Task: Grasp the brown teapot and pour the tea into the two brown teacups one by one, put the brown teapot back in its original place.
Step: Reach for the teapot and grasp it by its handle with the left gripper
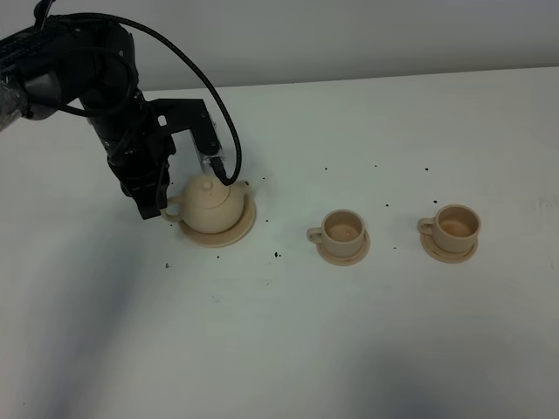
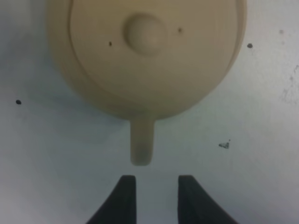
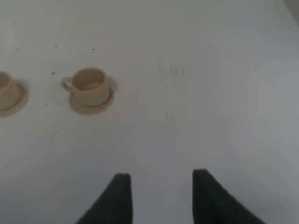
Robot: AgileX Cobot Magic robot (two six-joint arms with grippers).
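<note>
Ceramic brown teapot [image 1: 212, 205] sits on its saucer [image 1: 220, 241] left of centre, handle [image 2: 141, 142] toward the left gripper [image 2: 156, 178], whose empty jaws stand parted to straddle it.

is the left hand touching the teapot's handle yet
Apart. The left wrist view shows a strip of table between the end of the teapot handle and both fingertips of the left hand, which stands open just short of it.

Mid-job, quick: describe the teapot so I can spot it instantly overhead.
On the white table, look left in the high view, where the black left gripper hangs. The brown teapot sits beside it on a wide tan saucer. Unlike the two brown teacups to its right, it is bigger, round-bellied and lidded.
</note>
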